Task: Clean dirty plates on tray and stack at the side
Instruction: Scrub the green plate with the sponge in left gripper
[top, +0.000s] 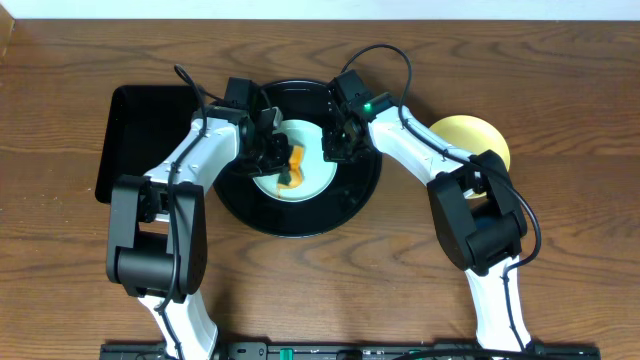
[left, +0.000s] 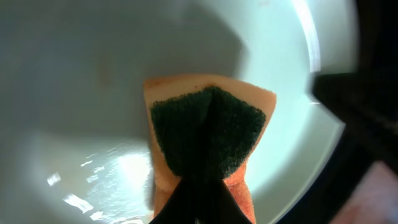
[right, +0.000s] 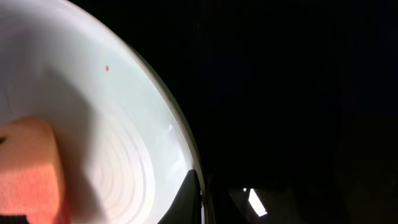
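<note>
One pale blue-green plate (top: 312, 178) lies on the round black tray (top: 352, 200). My left gripper (top: 278, 160) is shut on an orange sponge with a green scrub face (top: 293, 166) and presses it onto the plate's inside (left: 74, 81). In the left wrist view the sponge (left: 208, 124) fills the middle, pinched by my gripper (left: 205, 208). My right gripper (top: 333, 148) is shut on the plate's right rim (right: 177, 134); its dark fingers meet at the rim (right: 200, 199). A tiny orange speck remains on the plate. A pale yellow plate (top: 478, 138) rests on the table to the right.
A rectangular black tray (top: 140, 140) sits at the left of the round tray. Both arms crowd over the round tray's centre. The brown wooden table (top: 560, 100) stretches to the right and in front.
</note>
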